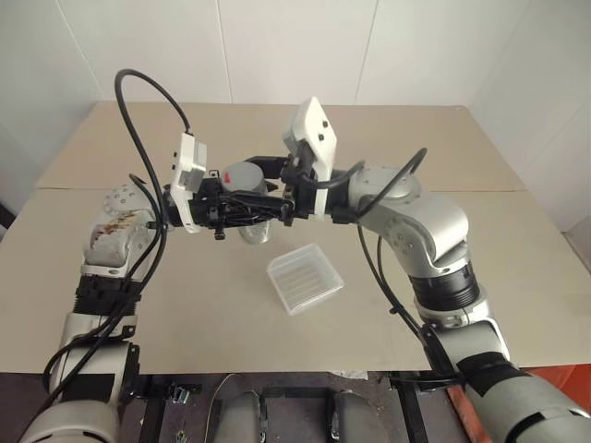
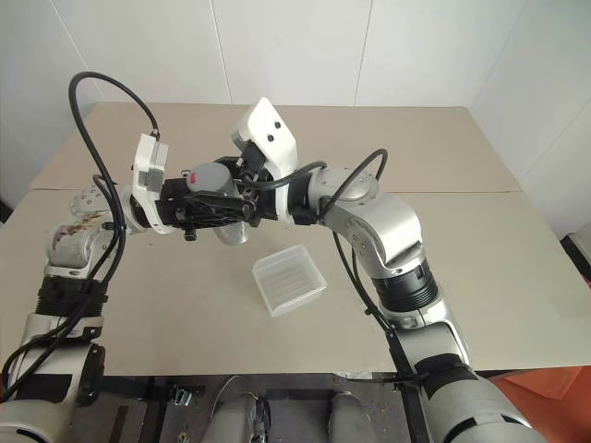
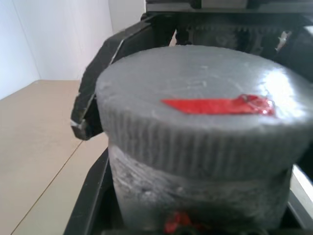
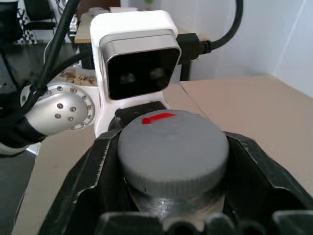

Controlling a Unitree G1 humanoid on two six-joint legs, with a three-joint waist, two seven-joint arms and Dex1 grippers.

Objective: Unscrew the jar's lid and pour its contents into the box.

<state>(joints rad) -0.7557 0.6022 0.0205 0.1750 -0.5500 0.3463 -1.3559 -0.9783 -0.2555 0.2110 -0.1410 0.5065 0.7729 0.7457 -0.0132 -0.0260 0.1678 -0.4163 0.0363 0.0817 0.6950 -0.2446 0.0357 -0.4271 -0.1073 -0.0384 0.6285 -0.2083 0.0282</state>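
The jar [image 1: 255, 230] hangs above the table, upright, with my left gripper [image 1: 246, 209] shut on its clear body just under the cap. The grey ribbed lid [image 4: 173, 146], marked with a strip of red tape, sits on top of the jar. My right gripper [image 1: 265, 170] is shut on the lid, its black fingers [image 4: 84, 182] pressed against both sides of the rim. The contents cannot be made out inside the jar. The box [image 1: 305, 278], a shallow translucent tray, lies on the table below and to the right of the jar, with nothing in it.
The tan table [image 1: 517, 268] spreads wide around the box, and white walls stand behind its far edge. Both forearms meet over the table's middle, and black cables [image 1: 138, 129] loop above the left arm.
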